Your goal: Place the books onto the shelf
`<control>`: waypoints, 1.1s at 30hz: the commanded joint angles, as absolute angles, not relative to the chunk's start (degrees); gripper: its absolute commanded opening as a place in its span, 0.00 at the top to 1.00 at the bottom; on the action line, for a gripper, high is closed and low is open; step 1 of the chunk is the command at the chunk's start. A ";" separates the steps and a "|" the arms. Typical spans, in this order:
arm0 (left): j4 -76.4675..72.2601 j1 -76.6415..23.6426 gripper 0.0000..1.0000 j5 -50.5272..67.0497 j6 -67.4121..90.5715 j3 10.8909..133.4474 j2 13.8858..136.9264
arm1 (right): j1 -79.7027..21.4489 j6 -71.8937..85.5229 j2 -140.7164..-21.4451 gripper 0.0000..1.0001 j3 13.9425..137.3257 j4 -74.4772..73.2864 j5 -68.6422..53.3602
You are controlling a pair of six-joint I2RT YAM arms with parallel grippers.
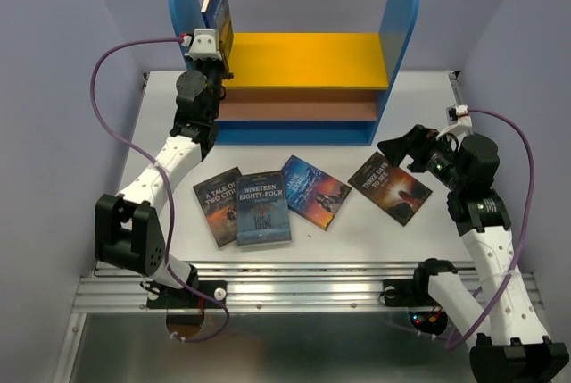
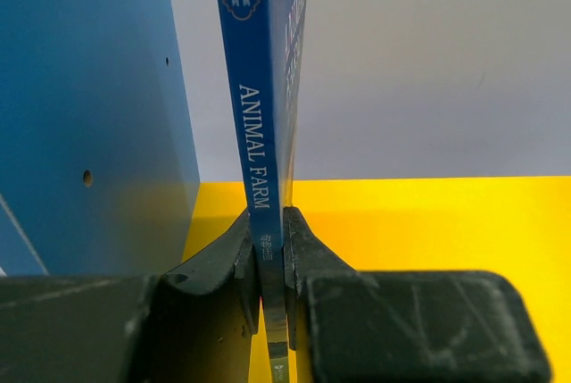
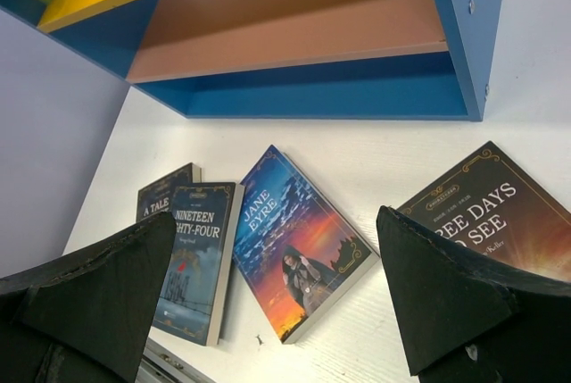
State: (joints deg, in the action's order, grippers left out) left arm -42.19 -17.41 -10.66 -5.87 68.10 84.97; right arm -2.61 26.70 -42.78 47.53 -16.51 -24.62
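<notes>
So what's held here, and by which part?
Left jaws pinch the Animal Farm book across its covers at the spine's lower end. Right jaws hold nothing.

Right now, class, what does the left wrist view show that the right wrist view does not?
Only left wrist: the left gripper shut on the upright Animal Farm book. Only right wrist: the open right gripper, the brown lower board, and four books lying flat on the table, among them Jane Eyre and Nineteen Eighty-Four. Both: the shelf, by its yellow board and blue sides.
</notes>
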 commanded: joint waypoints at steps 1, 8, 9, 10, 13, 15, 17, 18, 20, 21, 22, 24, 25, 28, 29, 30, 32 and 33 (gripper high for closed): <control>-50.01 -17.14 1.00 -12.39 -4.22 69.52 83.67 | -2.55 25.14 -42.28 0.00 50.18 -16.34 -24.52; -47.20 -17.05 1.00 -16.35 -5.01 69.26 84.20 | -2.55 24.08 -40.87 0.00 50.45 -18.02 -21.89; -47.02 -17.05 1.00 -16.35 -4.92 69.00 83.94 | -2.55 24.00 -40.96 0.00 50.45 -18.10 -21.97; -46.85 -17.05 1.00 -16.43 -4.49 68.73 83.85 | -2.55 23.99 -41.04 0.00 50.45 -18.19 -21.97; -45.44 -16.96 1.00 -17.84 -3.87 68.47 83.76 | -2.55 24.26 -41.48 0.00 50.62 -18.28 -22.15; -45.35 -16.96 1.00 -18.98 -5.09 68.12 83.85 | -2.55 24.43 -41.66 0.00 50.71 -18.37 -22.50; -44.04 -16.96 1.00 -19.25 -6.06 68.64 83.93 | -2.55 24.52 -41.57 0.00 50.71 -18.46 -22.59; -43.25 -16.79 1.00 -19.25 -6.24 68.99 84.11 | -2.55 24.61 -41.75 0.00 50.63 -18.46 -22.85; -40.62 -16.70 1.00 -18.81 -6.59 70.30 84.81 | -2.55 24.87 -42.18 0.00 50.62 -18.54 -23.46; -40.08 -16.70 1.00 -18.81 -6.50 70.75 84.99 | -2.55 25.05 -42.45 0.00 50.62 -18.63 -23.99; -39.64 -16.70 0.98 -18.55 -6.50 71.10 85.51 | -2.55 25.05 -42.97 0.00 50.54 -18.81 -24.34; -38.94 -16.70 0.92 -18.63 -5.72 71.46 85.69 | -2.55 25.22 -43.42 0.00 50.54 -18.98 -24.78; -38.76 -16.70 0.88 -18.63 -5.45 71.37 85.69 | -2.55 25.31 -43.77 0.00 50.54 -19.16 -24.96; -38.32 -16.70 0.82 -18.72 -5.01 71.54 85.69 | -2.55 25.23 -43.59 0.00 50.71 -19.16 -25.31; -38.23 -16.61 0.78 -18.89 -4.92 71.72 85.69 | -2.55 25.14 -43.51 0.00 50.89 -19.33 -25.49; -38.23 -16.61 0.76 -19.33 -4.92 71.72 85.69 | -2.55 25.14 -43.51 0.00 50.89 -19.60 -25.40; -37.88 -16.61 0.73 -20.21 -4.83 72.07 85.96 | -2.55 25.05 -43.42 0.00 50.98 -19.69 -25.40; -37.71 -16.61 0.73 -20.56 -4.83 72.16 85.96 | -2.55 25.05 -43.42 0.00 50.89 -19.69 -25.31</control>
